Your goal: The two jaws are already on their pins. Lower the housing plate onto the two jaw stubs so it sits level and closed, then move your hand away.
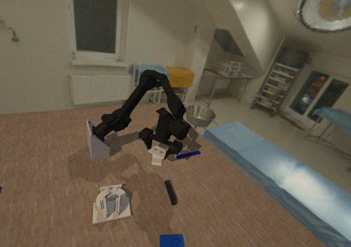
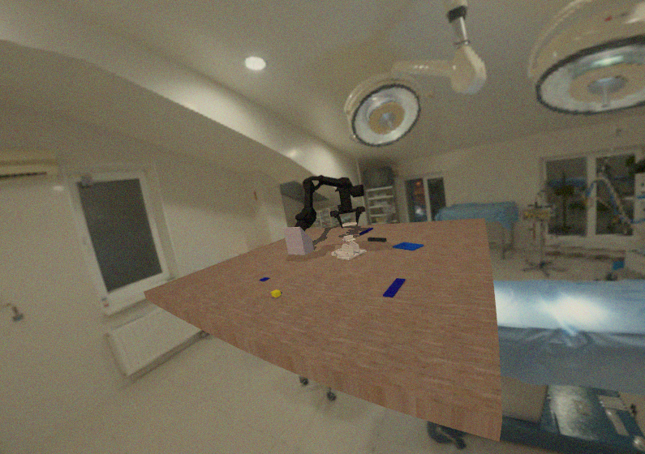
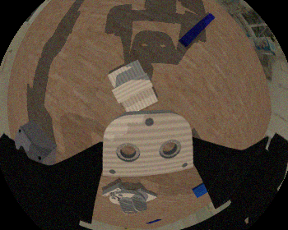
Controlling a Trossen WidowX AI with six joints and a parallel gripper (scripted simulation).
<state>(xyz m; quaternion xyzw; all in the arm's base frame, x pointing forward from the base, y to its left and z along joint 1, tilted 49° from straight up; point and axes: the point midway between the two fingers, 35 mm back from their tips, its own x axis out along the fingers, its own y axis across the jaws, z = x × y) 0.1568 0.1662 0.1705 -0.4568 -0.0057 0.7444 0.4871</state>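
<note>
A wood-grain table (image 1: 50,139) (image 2: 333,321) (image 3: 221,94) spreads beneath the parallel-jaw gripper (image 1: 157,151) (image 2: 350,224) (image 3: 148,152), which hangs from the black six-joint arm (image 1: 136,94) (image 2: 307,200). Well apart from its fingertips, nearer the top camera, stands the pale jaw assembly (image 1: 96,215) (image 2: 348,252) (image 3: 131,203) on its square base. The gripper's fingers are spread wide, holding the two-holed housing plate (image 1: 158,154) (image 2: 350,224) (image 3: 148,140) between them, off the assembly. Below the gripper sits a small ridged stand (image 1: 156,162) (image 3: 135,98); a slim dark-blue bar (image 1: 188,154) (image 2: 366,231) (image 3: 197,29) lies near the gripper, to one side.
</note>
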